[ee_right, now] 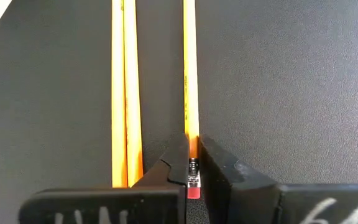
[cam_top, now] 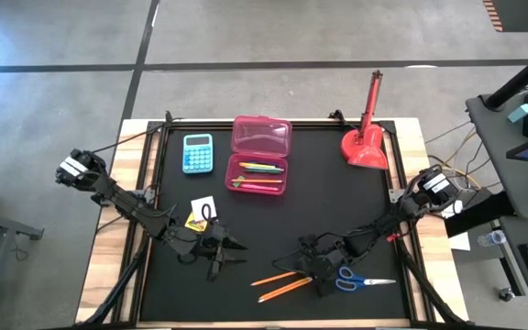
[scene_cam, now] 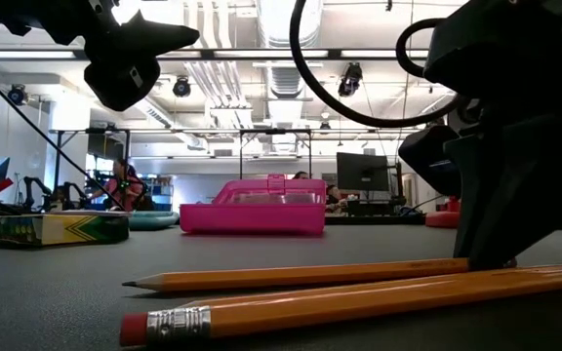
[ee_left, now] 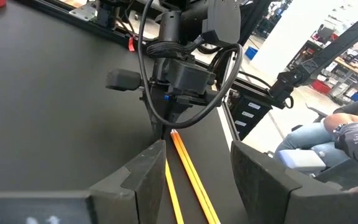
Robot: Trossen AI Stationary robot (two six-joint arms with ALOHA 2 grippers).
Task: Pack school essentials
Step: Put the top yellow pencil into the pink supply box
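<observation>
Orange pencil (ee_right: 191,93) — eraser end pinched, right hand (ee_right: 192,163)

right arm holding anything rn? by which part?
Yes: right gripper is shut on one orange pencil at its eraser end, pencil on the table. Left gripper holds nothing.

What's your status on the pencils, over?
Right tool shut on one orange pencil at its eraser end, on the mat. Left tool open, hovering nearby. Two more pencils lie alongside. Scissors close by, not blocking.
</observation>
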